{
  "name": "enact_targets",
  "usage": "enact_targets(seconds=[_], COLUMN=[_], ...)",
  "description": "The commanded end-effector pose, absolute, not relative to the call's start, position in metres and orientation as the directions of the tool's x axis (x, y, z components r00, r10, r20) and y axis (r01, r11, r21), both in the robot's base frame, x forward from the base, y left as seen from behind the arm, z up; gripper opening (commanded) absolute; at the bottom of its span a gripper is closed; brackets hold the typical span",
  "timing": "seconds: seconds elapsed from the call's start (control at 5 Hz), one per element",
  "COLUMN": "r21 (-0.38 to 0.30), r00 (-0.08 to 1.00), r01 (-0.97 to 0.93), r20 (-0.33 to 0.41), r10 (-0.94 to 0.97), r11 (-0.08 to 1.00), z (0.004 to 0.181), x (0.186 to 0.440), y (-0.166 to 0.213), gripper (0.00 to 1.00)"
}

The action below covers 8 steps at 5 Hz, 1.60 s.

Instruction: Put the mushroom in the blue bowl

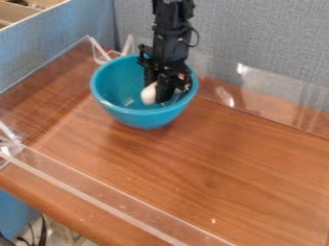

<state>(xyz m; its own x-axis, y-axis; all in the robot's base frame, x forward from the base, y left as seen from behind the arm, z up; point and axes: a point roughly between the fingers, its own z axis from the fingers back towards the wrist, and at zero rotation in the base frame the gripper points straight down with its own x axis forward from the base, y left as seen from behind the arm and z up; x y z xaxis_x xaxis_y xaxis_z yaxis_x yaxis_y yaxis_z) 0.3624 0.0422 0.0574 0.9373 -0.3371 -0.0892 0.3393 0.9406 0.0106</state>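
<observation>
The blue bowl (pixel 139 97) stands on the wooden table at the back left. My black gripper (pixel 160 84) reaches down from above into the bowl's right half. Its jaws are shut on the mushroom (pixel 153 93), whose cream-white stem shows just inside the bowl below the rim. The mushroom's cap is hidden between the fingers.
Low clear plastic walls (pixel 52 67) ring the wooden table (pixel 193 163). A grey fabric partition (pixel 257 38) rises behind it and a blue panel (pixel 52 29) stands at the back left. The table's front edge runs across the lower left.
</observation>
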Motion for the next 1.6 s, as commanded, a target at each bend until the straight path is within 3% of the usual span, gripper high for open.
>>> enact_targets(seconds=[0.0,0.4,0.8,1.0,1.4], r21=[0.037,0.033,0.030,0.027,0.020], r00=[0.939,0.949,0.968,0.972,0.979], r01=[0.344,0.314,0.248,0.231,0.204], r20=[-0.031,-0.041,-0.054,-0.042,-0.018], r10=[-0.343,-0.313,-0.247,-0.230,-0.203], r11=[0.938,0.949,0.968,0.973,0.979], z=[0.074,0.072,0.074,0.071,0.076], x=[0.374,0.381,0.385,0.382,0.382], y=[0.038,0.031,0.048,0.046,0.049], gripper=[0.00,0.00,0.00,1.00,1.00])
